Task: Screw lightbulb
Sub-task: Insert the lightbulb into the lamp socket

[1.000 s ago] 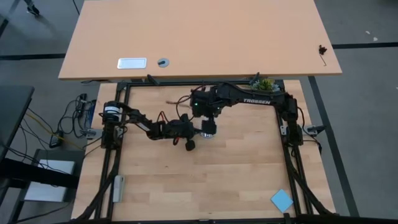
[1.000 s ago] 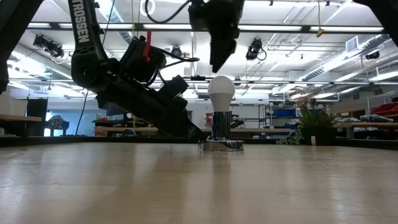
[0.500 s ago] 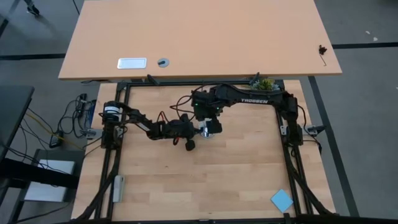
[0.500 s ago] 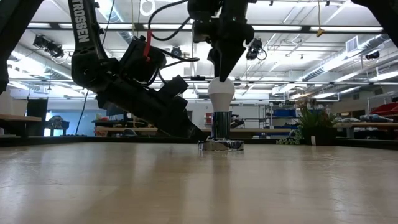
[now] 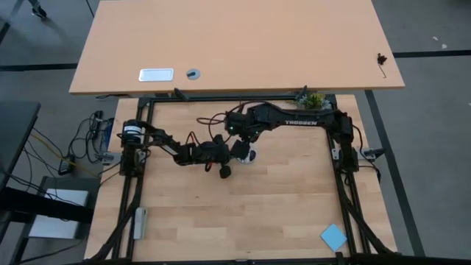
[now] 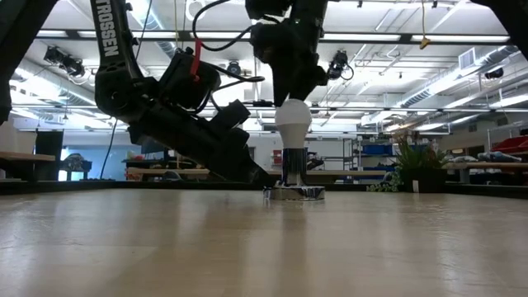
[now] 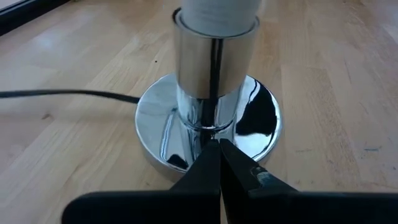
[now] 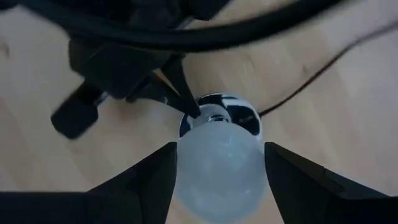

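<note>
The small white pear-shaped lightbulb [image 6: 294, 124] stands upright with its narrow end seated in the round shiny silver socket base [image 7: 208, 121], which rests on the light wooden table [image 5: 280, 206] near the middle of its far half, closer to the far edge than to the near edge. A thin black cord [image 7: 62, 94] leaves the base and lies flat on the table. The right end effector [image 8: 217, 163] is positioned directly above the lightbulb, its two dark fingers [image 8: 146, 177] spread apart and straddling the white globe, one on each side; contact with the glass cannot be confirmed. The left end effector [image 7: 214, 149] is low, at table level on the left side of the base, with its finger tips pressed together and closed at the narrow silver stem of the socket base, just above the round foot.
</note>
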Robot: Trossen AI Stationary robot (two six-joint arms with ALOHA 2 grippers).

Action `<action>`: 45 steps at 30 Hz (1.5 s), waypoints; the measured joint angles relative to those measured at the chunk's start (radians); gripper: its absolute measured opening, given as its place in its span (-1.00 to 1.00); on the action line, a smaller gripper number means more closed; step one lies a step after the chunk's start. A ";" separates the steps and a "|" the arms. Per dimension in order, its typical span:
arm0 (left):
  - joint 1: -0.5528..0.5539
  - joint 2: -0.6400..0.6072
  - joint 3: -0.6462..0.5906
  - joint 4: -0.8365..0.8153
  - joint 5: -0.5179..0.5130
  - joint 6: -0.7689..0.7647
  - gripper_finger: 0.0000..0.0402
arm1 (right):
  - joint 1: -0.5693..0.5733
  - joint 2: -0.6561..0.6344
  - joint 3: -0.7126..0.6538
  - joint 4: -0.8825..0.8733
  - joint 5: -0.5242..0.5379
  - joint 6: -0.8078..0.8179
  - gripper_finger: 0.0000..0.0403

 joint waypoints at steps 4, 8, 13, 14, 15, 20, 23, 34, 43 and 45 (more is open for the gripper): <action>0.000 0.000 0.001 0.003 0.000 -0.004 -1.00 | 0.010 0.000 -0.002 -0.028 0.027 0.175 0.20; 0.000 0.000 0.001 0.003 0.000 -0.007 -1.00 | 0.001 -0.003 -0.031 -0.022 0.033 0.253 0.21; 0.000 0.000 0.001 0.005 0.000 -0.007 -1.00 | -0.011 -0.002 -0.030 -0.002 0.026 0.174 0.25; 0.000 0.000 0.001 0.005 0.000 -0.007 -1.00 | -0.013 -0.001 -0.020 -0.009 0.026 0.142 0.27; 0.000 0.000 0.001 0.004 0.000 -0.007 -1.00 | -0.016 0.001 -0.008 -0.017 0.023 0.103 0.28; 0.001 0.000 -0.001 0.000 -0.005 -0.007 -1.00 | -0.017 0.002 0.066 -0.052 0.019 -0.221 0.36; 0.001 0.000 -0.001 0.000 -0.005 -0.007 -1.00 | -0.015 0.001 0.080 -0.077 0.016 -0.441 0.38; 0.001 0.000 -0.001 -0.001 -0.004 -0.007 -1.00 | -0.024 -0.004 0.006 -0.068 -0.007 -0.674 0.34; 0.001 0.000 -0.001 -0.001 -0.003 -0.007 -1.00 | -0.026 -0.005 0.002 -0.048 0.000 -0.399 0.19; 0.001 0.000 -0.001 -0.001 -0.003 -0.008 -1.00 | -0.026 -0.005 0.002 -0.043 0.002 -0.260 0.18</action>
